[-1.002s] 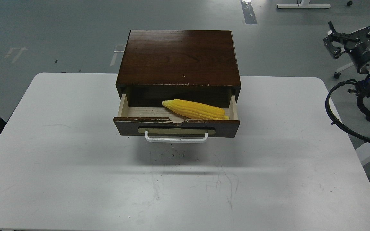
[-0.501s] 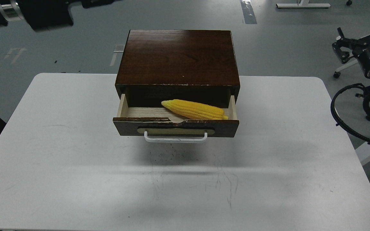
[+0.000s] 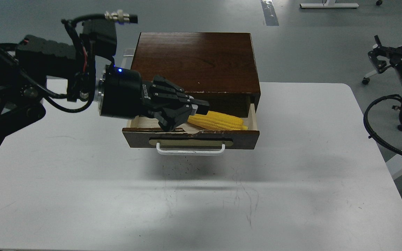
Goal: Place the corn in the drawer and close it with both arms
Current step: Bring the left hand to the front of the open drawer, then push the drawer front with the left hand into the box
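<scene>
The drawer (image 3: 246,136) of the dark brown cabinet (image 3: 194,59) stands pulled out, with its white bar handle (image 3: 190,151) facing me. The yellow corn (image 3: 222,121) lies inside it, towards the right, slanted. My left gripper (image 3: 187,116) hangs over the drawer's left half and hides the corn's pointed tip. Its fingers look spread, one pointing right and one pointing down to the drawer front. I cannot tell if it touches the corn. My right gripper (image 3: 377,55) is raised off the table at the far right edge, small and dark.
The cabinet stands at the back middle of a white table (image 3: 82,181). The left arm's body (image 3: 47,76) with its cables covers the table's back left corner. Grey floor lies beyond, with a chair base at the far right.
My left arm has swung in from the upper left and down over the open drawer. My right arm has drawn back a little to the right. The corn and the drawer have not moved.
</scene>
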